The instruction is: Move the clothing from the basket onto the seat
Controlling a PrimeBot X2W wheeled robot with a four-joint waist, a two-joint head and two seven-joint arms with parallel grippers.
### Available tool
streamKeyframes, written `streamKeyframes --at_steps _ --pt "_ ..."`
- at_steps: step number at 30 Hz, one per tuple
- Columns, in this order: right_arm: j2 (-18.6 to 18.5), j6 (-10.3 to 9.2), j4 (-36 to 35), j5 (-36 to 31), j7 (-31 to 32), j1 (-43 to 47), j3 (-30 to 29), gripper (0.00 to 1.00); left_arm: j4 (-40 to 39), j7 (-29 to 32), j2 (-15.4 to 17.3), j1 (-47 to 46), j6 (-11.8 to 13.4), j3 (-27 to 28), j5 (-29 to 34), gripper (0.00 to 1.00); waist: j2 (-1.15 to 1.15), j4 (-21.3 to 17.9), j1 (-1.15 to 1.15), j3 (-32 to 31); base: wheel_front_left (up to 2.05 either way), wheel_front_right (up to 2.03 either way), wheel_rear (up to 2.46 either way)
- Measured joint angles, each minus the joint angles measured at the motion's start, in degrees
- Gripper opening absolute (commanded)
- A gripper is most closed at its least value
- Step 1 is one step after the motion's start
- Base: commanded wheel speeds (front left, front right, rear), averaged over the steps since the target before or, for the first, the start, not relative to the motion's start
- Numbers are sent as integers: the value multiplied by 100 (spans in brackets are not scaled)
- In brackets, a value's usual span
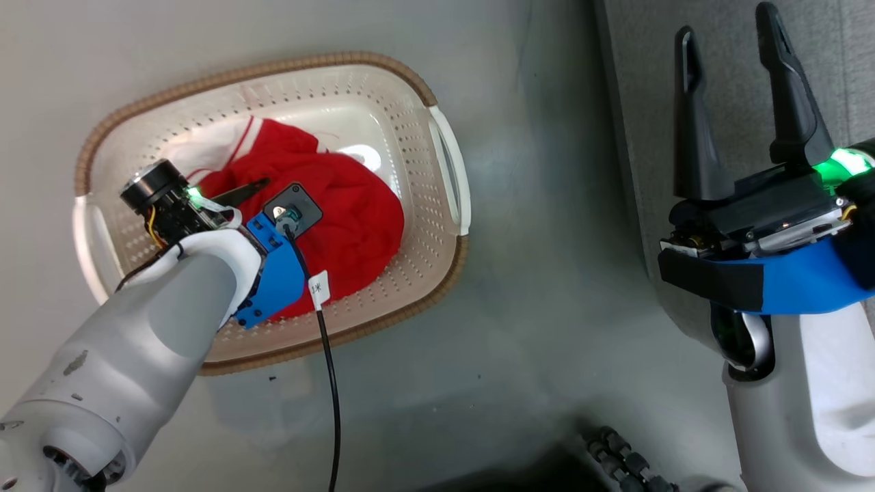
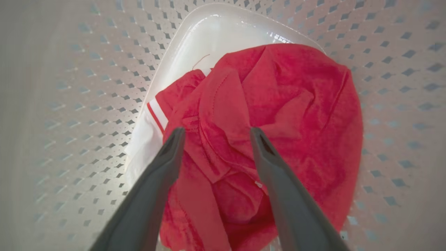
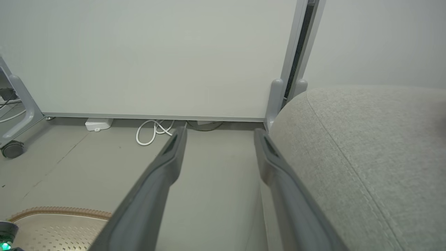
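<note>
The cream perforated basket [image 1: 448,164] with a brown rim stands on the floor at the left. Crumpled red clothing [image 1: 355,212] with a white striped edge lies in its bottom. My left gripper [image 2: 216,134] reaches down inside the basket, open, its fingers straddling a raised red fold [image 2: 226,104] of the clothing [image 2: 299,115]; whether they touch it I cannot tell. The basket wall [image 2: 80,87] surrounds it. My right gripper [image 1: 728,41] stands open and holds nothing, at the edge of the grey seat [image 1: 731,102]. The right wrist view has that gripper [image 3: 219,134] beside the seat [image 3: 366,146], with the basket rim [image 3: 59,211] at lower left.
Grey floor [image 1: 547,287] lies between basket and seat. A black cable [image 1: 329,383] hangs from my left wrist. A white panel wall [image 3: 156,59] stands beyond, with a white coiled cord [image 3: 151,130] and a wheeled frame leg [image 3: 14,148] at its foot.
</note>
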Motion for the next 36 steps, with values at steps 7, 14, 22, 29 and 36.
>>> streamKeyframes --at_steps 7,14,22,29,36 --pt "0 0 -304 18 0 -47 37 100 135 256 98 -188 0 -24 244 100 0 -166 0 561 0 0 0" --pt "0 0 -621 60 0 -43 67 100 345 431 170 -421 0 -27 598 100 0 -357 0 991 0 0 0" --pt "0 0 -983 44 0 121 -26 100 599 683 68 -526 1 -26 751 100 0 -465 -2 1183 0 0 0" --pt "0 0 -1096 -11 0 168 -78 100 659 779 -47 -531 5 -25 779 0 0 -423 -2 1173 0 0 0" --pt "0 0 -1048 -49 0 72 -80 100 601 675 -103 -519 2 -27 773 0 0 -366 -1 1062 0 0 0"
